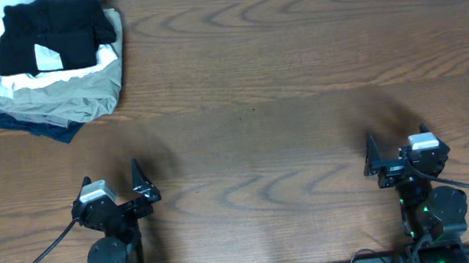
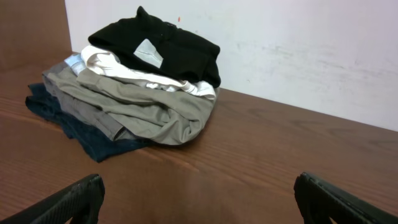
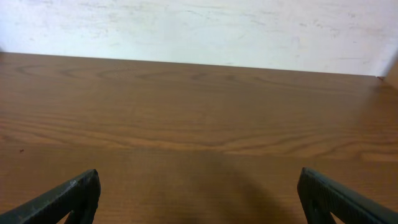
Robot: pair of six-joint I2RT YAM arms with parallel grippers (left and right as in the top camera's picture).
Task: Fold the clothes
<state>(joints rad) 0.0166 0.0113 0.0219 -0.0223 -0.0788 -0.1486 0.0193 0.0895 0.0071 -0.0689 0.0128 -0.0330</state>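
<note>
The black clothes [image 1: 53, 28] lie folded on top of a pile at the table's far left corner, with a white tag [image 1: 47, 54] showing. They also show in the left wrist view [image 2: 174, 46], far ahead and to the left. My left gripper [image 1: 114, 182] is open and empty near the table's front edge, well short of the pile; its fingers frame bare wood [image 2: 199, 196]. My right gripper [image 1: 397, 148] is open and empty at the front right, over bare wood [image 3: 199, 193].
Under the black garment lie a folded white garment [image 2: 106, 60], a khaki one [image 2: 143, 102] and a navy one [image 2: 93, 140]. A white wall [image 3: 199, 28] runs along the table's far edge. The wooden table [image 1: 300, 77] spreads between the arms and the wall.
</note>
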